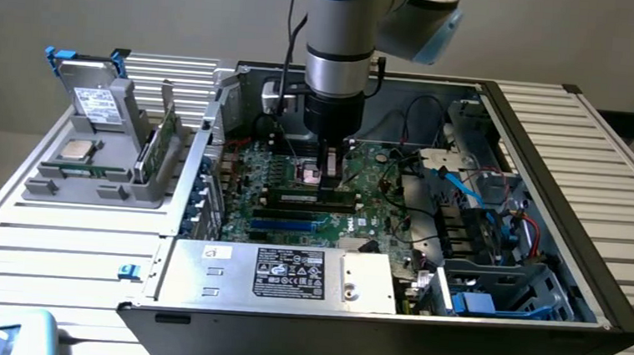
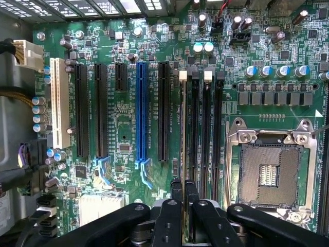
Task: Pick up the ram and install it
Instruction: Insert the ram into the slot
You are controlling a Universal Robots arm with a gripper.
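- Green ram [image 2: 182, 128], edge-on, pinched between the gripper [image 2: 183, 186] fingers at a DIMM slot [image 2: 195, 134].
- Risk: a slight tilt jams the stick against the slot walls.

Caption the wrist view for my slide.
Gripper holds the ram edge-on, aligned with the motherboard's memory slots.

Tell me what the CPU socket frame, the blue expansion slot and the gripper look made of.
The CPU socket frame looks like bare metal, likely steel: silvery with bright glints. The blue expansion slot looks like moulded plastic, by its even, matte colour. The gripper, shut on the thin edge of the ram, is smooth black with a soft sheen: plastic or coated metal, I cannot tell which.
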